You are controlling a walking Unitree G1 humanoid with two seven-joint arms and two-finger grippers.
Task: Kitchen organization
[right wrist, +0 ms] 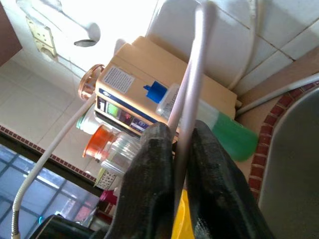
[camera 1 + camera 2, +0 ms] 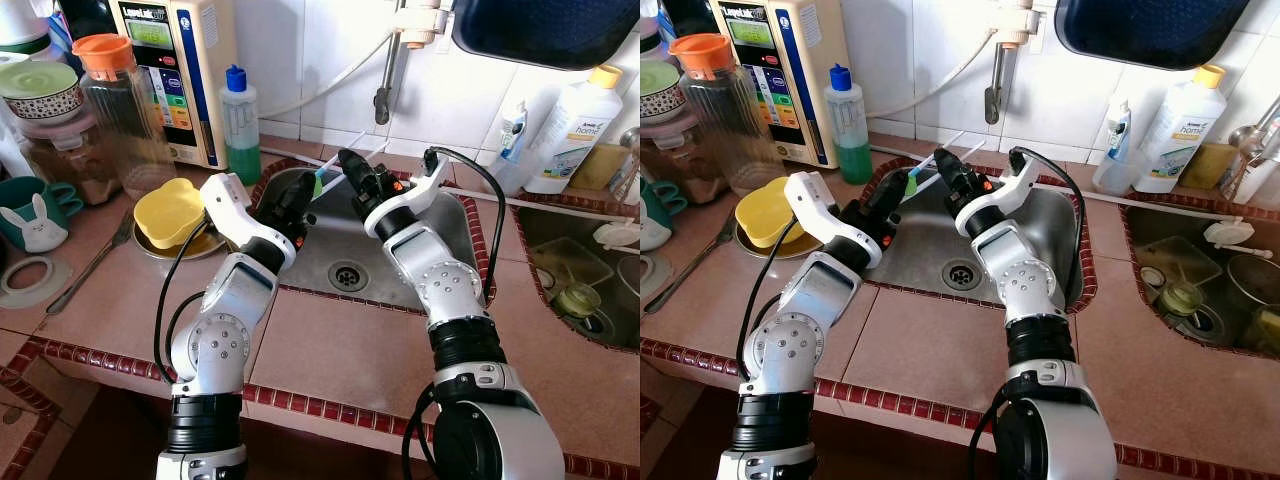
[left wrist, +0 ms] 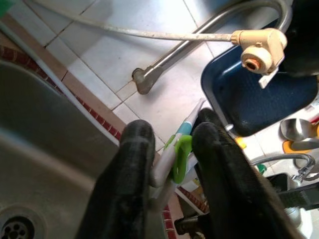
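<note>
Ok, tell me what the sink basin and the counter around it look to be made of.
Sink basin: brushed stainless steel by the look of it, grey with a dull sheen and soft reflections. Counter: ceramic tile, likely glazed, pinkish-brown squares with visible grout lines, edged by a strip of small dark-red tiles.

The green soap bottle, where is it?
The soap bottle stands at the back of the counter on the robot's left, between the water purifier and the sink.

The two head views looked down over both arms at the steel sink [image 2: 340, 262], while each wrist camera peered closely along its own black fingers [image 3: 130, 164], sharing that sink's rim and tiled wall [image 3: 149, 64].
</note>
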